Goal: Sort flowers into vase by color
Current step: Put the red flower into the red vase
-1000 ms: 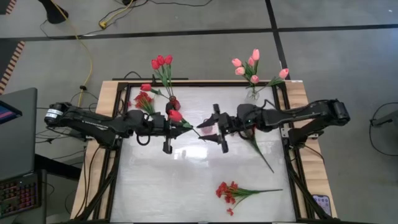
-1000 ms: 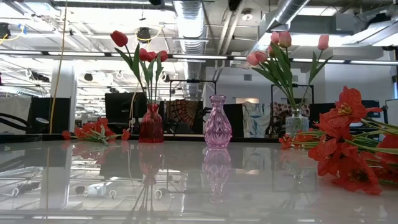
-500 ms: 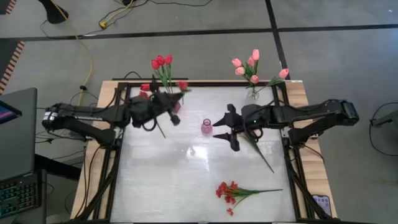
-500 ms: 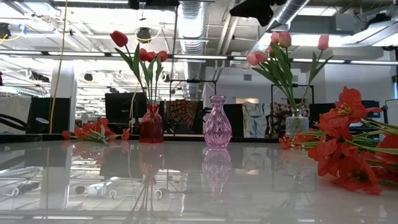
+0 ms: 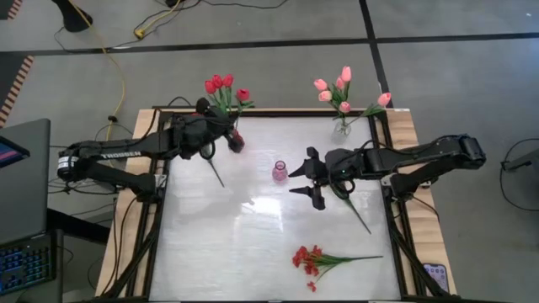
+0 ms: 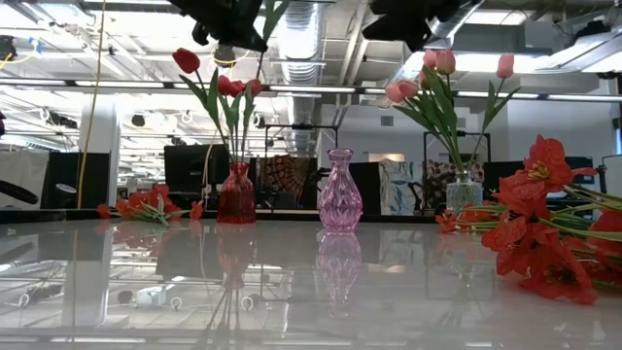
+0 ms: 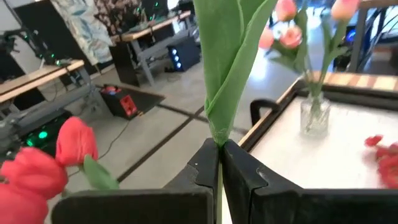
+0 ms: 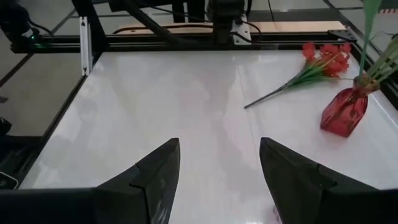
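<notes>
Your left end effector [image 7: 219, 163] has swung from mid-desk [image 5: 253, 244] back to the red vase [image 5: 237, 142], pinching a red tulip [image 5: 242, 95] above it. Your right end effector [image 5: 305, 179] hangs spread beside the pink vase [image 5: 280, 172].

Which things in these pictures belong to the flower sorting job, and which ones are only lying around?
Belong to the job:
- red tulip held by left gripper
- red glass vase
- pink glass vase
- clear glass vase with pink tulips
- red small-blossom bunch

Lying about:
- yellow cable
- laptop
</notes>
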